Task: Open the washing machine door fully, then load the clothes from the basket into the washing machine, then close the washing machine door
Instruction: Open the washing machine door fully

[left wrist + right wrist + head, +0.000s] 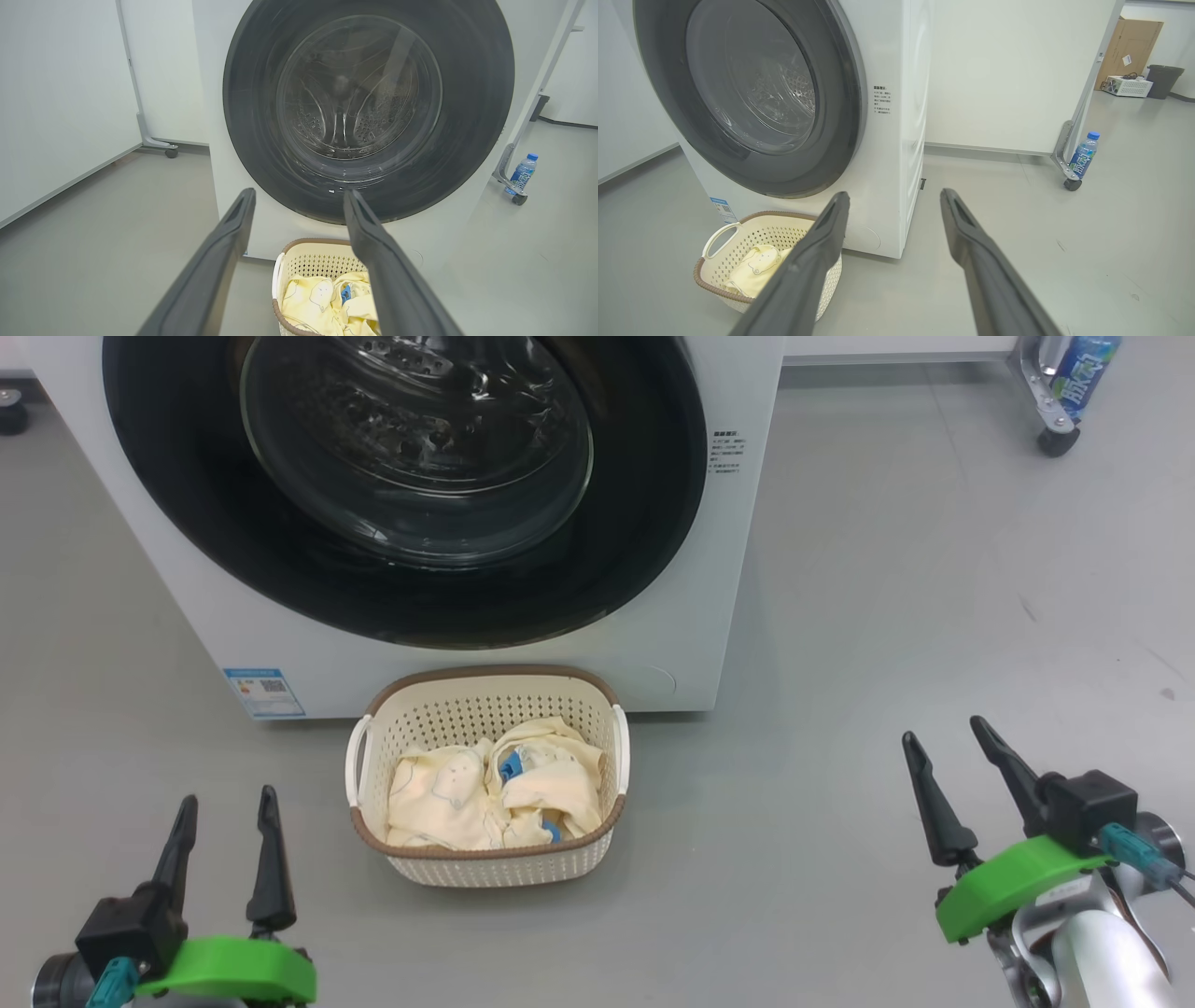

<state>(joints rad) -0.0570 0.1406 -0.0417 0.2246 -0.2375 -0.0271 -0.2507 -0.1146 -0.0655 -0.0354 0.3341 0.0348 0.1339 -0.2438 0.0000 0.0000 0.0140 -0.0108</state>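
left pincer (230,793): jaws spread wide, empty | right pincer (942,727): jaws spread wide, empty

Bears long black tapering fingers (271,868) on left gripper (229,795) and right gripper (943,729). Seats each on a bright green bracket (233,969) with black block (131,929) and teal plug (112,982). Shows pale silvery forearm (1106,957).

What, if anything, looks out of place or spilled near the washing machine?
Only a water bottle stands on the floor by a wheeled stand, apart from the washing machine. The basket is upright with the clothes inside, the door is shut, and nothing is spilled.
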